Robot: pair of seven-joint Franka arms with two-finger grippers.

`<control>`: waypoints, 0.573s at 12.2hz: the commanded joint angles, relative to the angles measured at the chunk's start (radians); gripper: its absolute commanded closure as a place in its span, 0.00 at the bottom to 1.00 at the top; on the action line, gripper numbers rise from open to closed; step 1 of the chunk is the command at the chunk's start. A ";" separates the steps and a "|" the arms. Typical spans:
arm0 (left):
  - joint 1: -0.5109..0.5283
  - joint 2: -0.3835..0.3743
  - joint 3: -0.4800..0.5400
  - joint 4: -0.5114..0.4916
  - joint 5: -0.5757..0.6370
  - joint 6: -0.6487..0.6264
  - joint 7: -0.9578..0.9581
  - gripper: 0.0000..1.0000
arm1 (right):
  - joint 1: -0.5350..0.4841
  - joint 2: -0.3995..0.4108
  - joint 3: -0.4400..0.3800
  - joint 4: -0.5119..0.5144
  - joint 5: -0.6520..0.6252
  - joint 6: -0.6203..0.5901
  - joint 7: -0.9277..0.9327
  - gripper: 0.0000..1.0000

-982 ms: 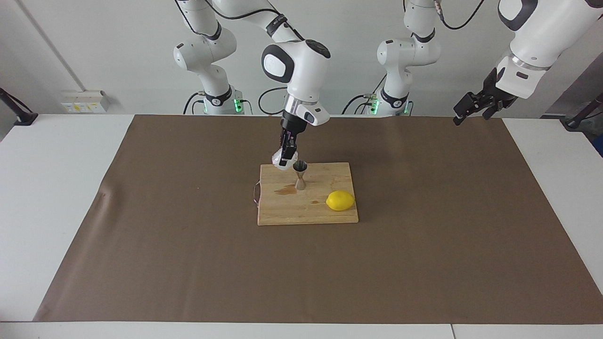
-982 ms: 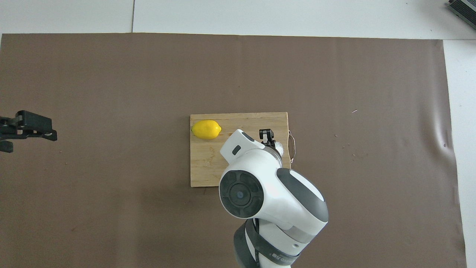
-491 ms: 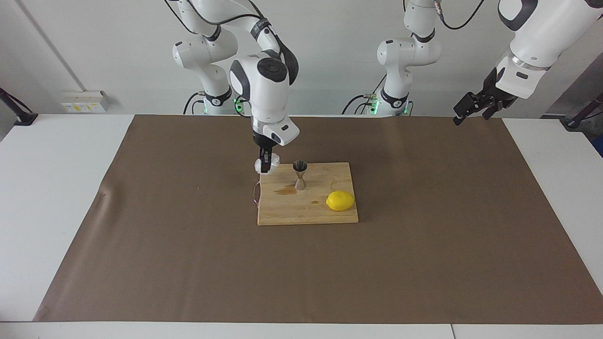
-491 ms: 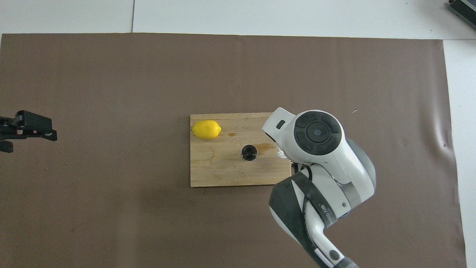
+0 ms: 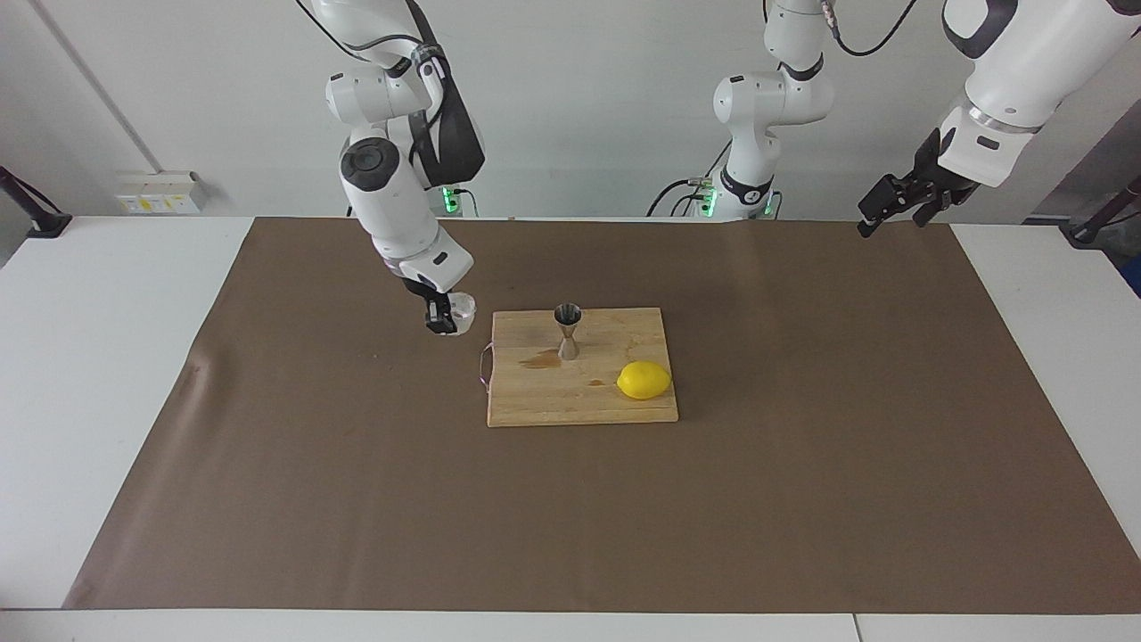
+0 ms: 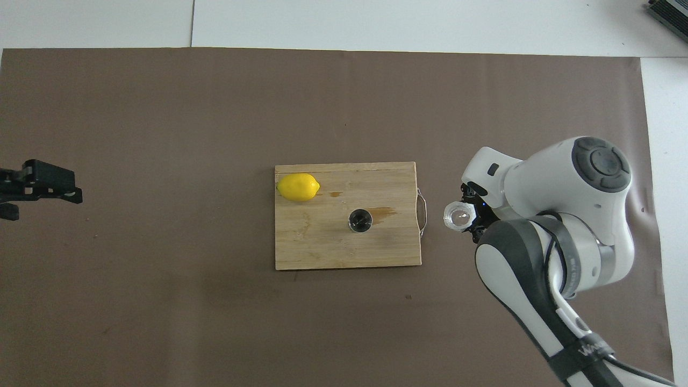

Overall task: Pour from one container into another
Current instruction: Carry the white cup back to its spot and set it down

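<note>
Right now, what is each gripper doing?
Left gripper: open, empty, waiting over the left arm's end of the table.
Right gripper: shut on the translucent cup, beside the cutting board.

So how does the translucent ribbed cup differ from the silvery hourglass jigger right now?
The translucent ribbed cup is squat and pale; the silvery hourglass jigger is taller, narrow-waisted metal. The cup is held by the right gripper over the brown mat; the jigger stands free on the wooden board. Both are upright, mouths up.

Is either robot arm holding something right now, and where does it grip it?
The right gripper holds the small translucent ribbed cup around its sides; the left gripper holds nothing.
</note>
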 commanded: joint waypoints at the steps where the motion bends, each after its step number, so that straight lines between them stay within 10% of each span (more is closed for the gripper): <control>1: 0.014 -0.021 -0.009 -0.010 0.014 -0.013 0.004 0.00 | -0.139 -0.052 0.013 -0.083 0.177 0.031 -0.283 1.00; 7: 0.014 -0.021 -0.009 -0.010 0.014 -0.013 0.004 0.00 | -0.435 -0.061 0.011 -0.135 0.299 -0.115 -0.703 1.00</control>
